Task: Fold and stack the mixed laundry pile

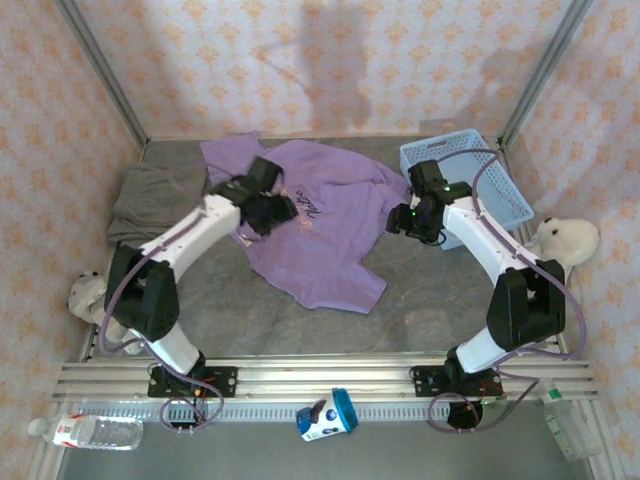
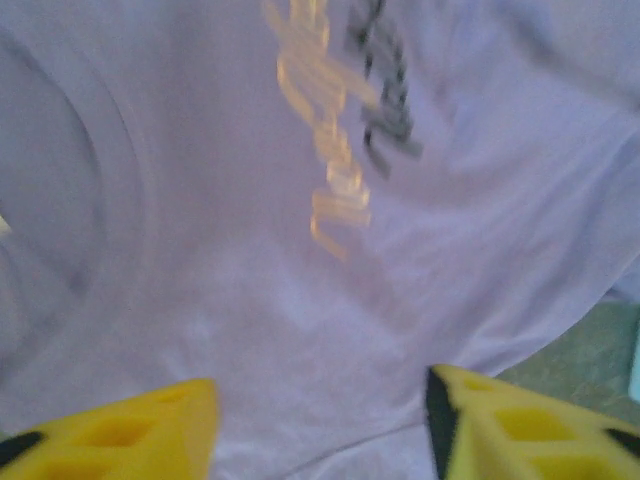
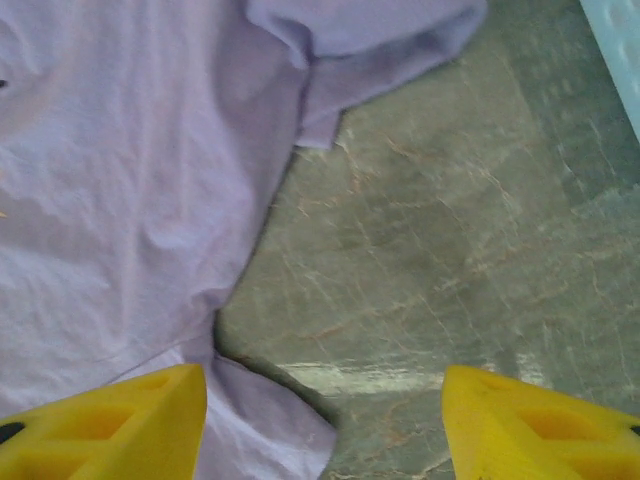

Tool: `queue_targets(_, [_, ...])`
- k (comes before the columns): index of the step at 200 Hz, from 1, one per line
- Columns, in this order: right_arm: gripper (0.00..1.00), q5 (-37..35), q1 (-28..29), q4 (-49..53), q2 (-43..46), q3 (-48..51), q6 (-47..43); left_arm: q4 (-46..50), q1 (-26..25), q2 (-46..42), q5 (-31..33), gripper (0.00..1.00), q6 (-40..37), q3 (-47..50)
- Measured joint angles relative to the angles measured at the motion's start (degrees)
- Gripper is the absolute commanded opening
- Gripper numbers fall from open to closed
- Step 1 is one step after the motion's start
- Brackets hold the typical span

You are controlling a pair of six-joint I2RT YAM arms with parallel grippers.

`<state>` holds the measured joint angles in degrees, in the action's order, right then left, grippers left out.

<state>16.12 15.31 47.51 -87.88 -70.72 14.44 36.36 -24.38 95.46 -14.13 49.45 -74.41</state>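
Your lavender T-shirt [image 1: 320, 215] lies spread across the middle of the table [image 1: 300, 320], rumpled, with its hem toward the light blue basket on the right and one sleeve reaching toward the near side. The grey-olive garment [image 1: 160, 195] sits folded at the far left, and its right edge touches the shirt's left sleeve.

Your left gripper [image 1: 268, 212] hangs over the shirt's chest, just left of the dark print [image 2: 385, 110]. In the left wrist view its yellow fingers [image 2: 130, 430] stand wide apart with only purple cloth below them, so that claw is released and grasps nothing (the view is blurred, and you cannot tell whether the tips touch the fabric).

Your right gripper [image 1: 400, 222] is at the shirt's right edge, between the hem and the basket. In the right wrist view its fingers [image 3: 110, 420] are likewise spread. The left one is over the cloth and the right one over bare table, with nothing held between them.

A white plush toy [image 1: 565, 240] sits right of the basket, and another plush toy [image 1: 88, 292] sits at the near left edge.
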Motion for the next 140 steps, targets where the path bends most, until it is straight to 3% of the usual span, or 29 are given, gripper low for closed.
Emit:
queue_targets(34, [0.62, -2.1, 0.0, -0.1, 2.0, 1.4, 0.9, -4.5, -10.2, 6.1, 1.1, 0.38, 7.0, 5.9])
queue_targets(71, [0.61, -4.0, 0.0, -1.1, 2.1, 2.6, 1.6, -5.6, -11.5, 10.3, 2.0, 0.38, 9.5, 6.5])
queue_targets(111, [0.56, -4.1, 0.0, -4.1, 0.8, 5.1, 2.9, -2.1, -7.4, 9.3, 4.3, 0.37, 6.1, 9.3])
queue_targets(140, [0.54, -3.1, 0.0, -6.4, -1.7, 6.9, 3.4, 1.3, 2.6, 5.6, 8.2, 0.37, 1.1, 13.8])
